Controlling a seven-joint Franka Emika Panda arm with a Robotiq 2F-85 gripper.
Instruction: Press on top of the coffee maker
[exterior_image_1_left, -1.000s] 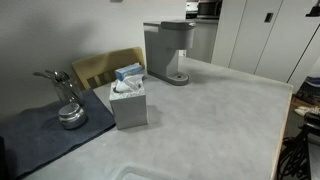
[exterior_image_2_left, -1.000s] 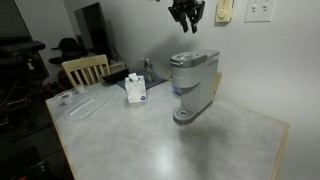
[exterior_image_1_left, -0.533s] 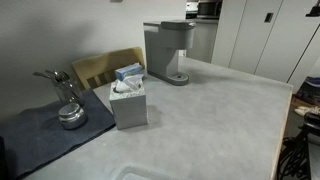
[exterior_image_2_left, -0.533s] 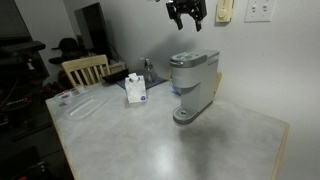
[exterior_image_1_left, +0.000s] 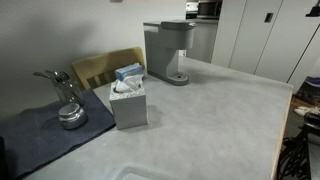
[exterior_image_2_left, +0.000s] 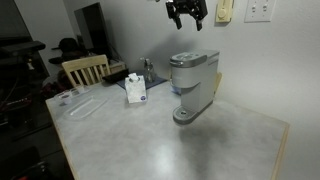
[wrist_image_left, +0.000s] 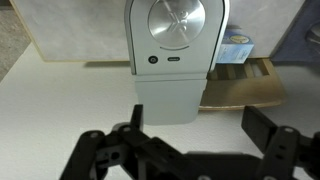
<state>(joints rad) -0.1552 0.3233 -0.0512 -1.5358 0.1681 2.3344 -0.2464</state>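
Note:
The coffee maker (exterior_image_1_left: 168, 50) (exterior_image_2_left: 193, 85) is a tall grey boxy machine that stands at the back of the pale table. The wrist view looks straight down on the coffee maker (wrist_image_left: 175, 45), showing its flat top with a round silver disc. My gripper (exterior_image_2_left: 187, 23) hangs in the air well above the machine's head, not touching it. In the wrist view the gripper (wrist_image_left: 198, 125) is open, with nothing between its two dark fingers. One exterior view does not show the gripper.
A white-grey tissue box (exterior_image_1_left: 129, 100) (exterior_image_2_left: 136, 88) stands on the table near a wooden chair (exterior_image_1_left: 105, 68) (exterior_image_2_left: 85, 68). A metal canister (exterior_image_1_left: 68, 108) sits on a dark cloth (exterior_image_1_left: 40, 135). A clear plastic tray (exterior_image_2_left: 80, 105) lies near the table edge.
The jaws have spread from partly closed to fully open. The gripper has risen slightly above the coffee maker, which has not moved.

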